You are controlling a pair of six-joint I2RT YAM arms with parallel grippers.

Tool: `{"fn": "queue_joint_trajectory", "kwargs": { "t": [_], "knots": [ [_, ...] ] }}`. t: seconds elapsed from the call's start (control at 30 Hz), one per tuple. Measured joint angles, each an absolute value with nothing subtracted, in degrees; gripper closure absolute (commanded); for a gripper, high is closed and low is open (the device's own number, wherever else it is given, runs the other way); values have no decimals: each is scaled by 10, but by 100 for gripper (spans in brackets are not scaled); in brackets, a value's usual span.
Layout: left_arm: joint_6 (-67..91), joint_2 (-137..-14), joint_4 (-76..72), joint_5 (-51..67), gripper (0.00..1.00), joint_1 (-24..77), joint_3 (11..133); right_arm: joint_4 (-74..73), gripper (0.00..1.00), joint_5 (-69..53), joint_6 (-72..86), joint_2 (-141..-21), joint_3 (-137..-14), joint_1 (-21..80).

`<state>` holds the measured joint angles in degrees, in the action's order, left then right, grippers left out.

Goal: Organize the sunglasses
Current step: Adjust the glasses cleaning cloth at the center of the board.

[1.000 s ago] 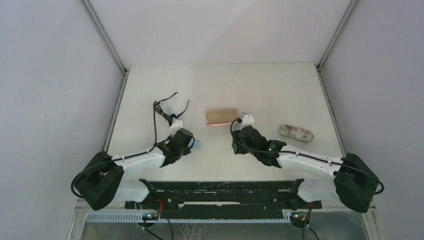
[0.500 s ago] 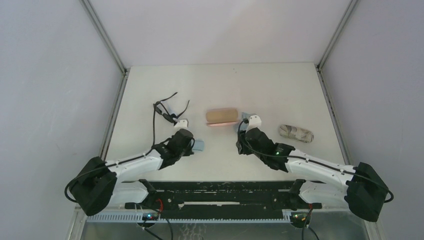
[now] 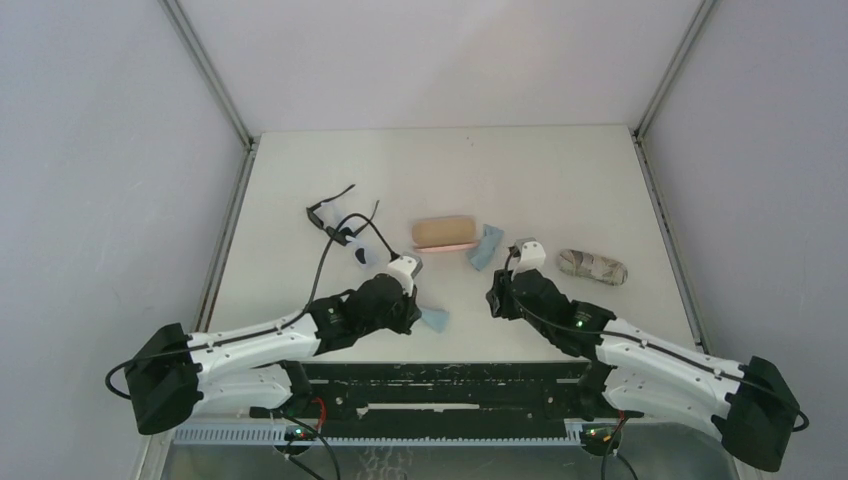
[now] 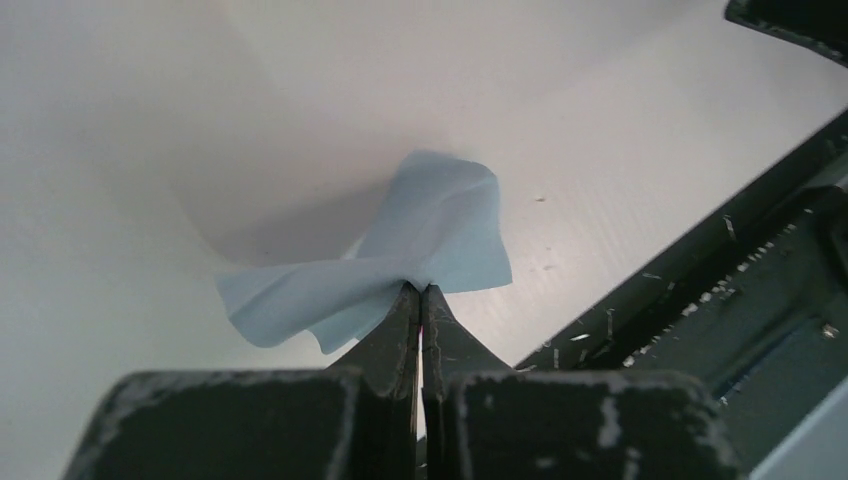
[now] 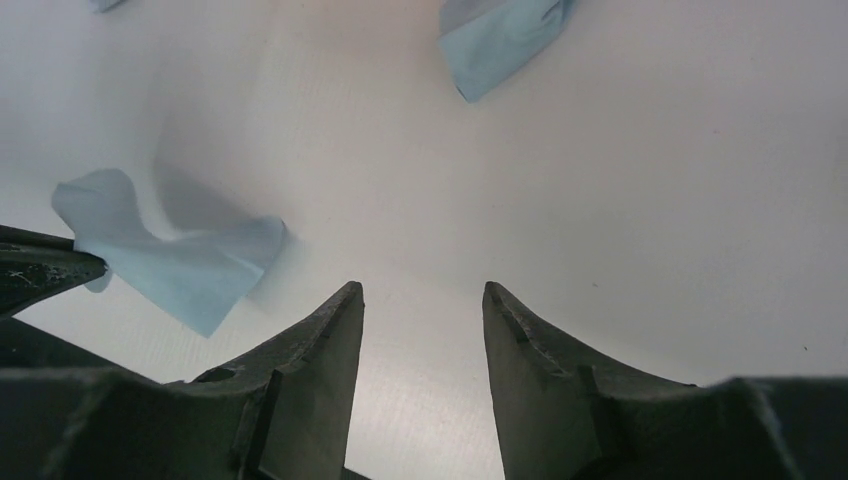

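While the left gripper (image 4: pixel 421 290) pinches a cloth (image 4: pixel 440 225), sunglasses (image 3: pixel 340 232) lie nearby.

I find my left gripper (image 4: pixel 420 292) black, matt, scuffed; the light-blue cloth (image 4: pixel 440 220) thin, soft, creased; the table (image 4: pixel 150 120) matt, smooth.

White table (image 3: pixel 560 170) at frame centre. Pale grey walls (image 3: pixel 440 60) on upper, left and right sides. Metal posts (image 3: pixel 205 70) at rear corners. Even, diffuse lighting.
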<state>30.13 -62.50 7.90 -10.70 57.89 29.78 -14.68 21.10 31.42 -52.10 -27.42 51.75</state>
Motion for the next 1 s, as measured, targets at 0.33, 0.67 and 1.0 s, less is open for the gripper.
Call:
{"fn": "queue_joint_trajectory", "kwargs": {
  "t": [0.33,0.67,1.0],
  "knots": [
    [309,-597,124,-55,100,596,324,-149,44,145,306,-365,-210,521],
    [303,-662,230,-15,100,599,410,-148,43,128,314,-344,-196,523],
    [237,-878,249,0,92,584,550,-158,43,144,333,-340,-194,523]
  ]
}}
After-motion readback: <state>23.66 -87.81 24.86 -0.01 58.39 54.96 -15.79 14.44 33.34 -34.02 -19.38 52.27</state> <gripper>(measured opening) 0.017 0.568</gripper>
